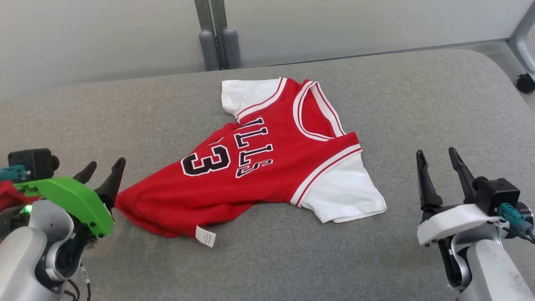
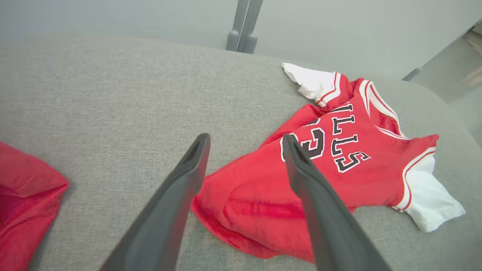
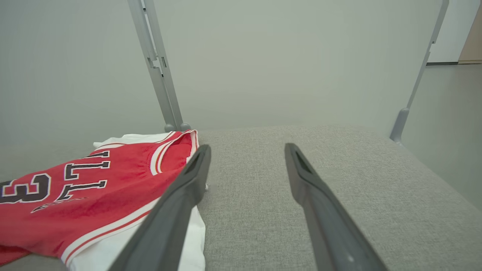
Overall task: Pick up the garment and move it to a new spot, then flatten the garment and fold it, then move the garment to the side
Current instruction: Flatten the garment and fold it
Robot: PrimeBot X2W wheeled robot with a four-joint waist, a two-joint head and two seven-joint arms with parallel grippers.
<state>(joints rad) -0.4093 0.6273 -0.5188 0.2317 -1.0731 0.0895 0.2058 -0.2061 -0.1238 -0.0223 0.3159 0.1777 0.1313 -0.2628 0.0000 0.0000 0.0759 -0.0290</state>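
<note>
Loosely laid jersey, both grippers empty

Both dark fingers [image 2: 180,195] of the left gripper [image 1: 106,164] stand wide apart with nothing between them. In the left wrist view, the bunched hem [image 2: 241,222] of the red jersey [image 1: 259,167] lies just beyond and under their tips; whether they touch it I cannot tell. The right gripper [image 1: 436,155] is equally spread and empty, apart from the nearer white sleeve [image 1: 347,192].

The jersey lies near the middle of the grey cushion [image 1: 418,104], chest print up. Its long axis runs on a diagonal: hem toward the left gripper, collar [image 1: 313,113] toward the far side and a little to the robot's right. The other sleeve [image 1: 246,96] points to the far edge, and a label [image 1: 205,236] sticks out below the hem.

The risks, as I judge them:
- The hem looks rolled under, so a pinch there may catch one layer only and drag a crease along.
- With the cloth askew to both arms, pulling it flat from one corner would likely twist it further.
- A second red cloth [image 2: 26,207] lies close to the left arm and could be swept or snagged.
</note>
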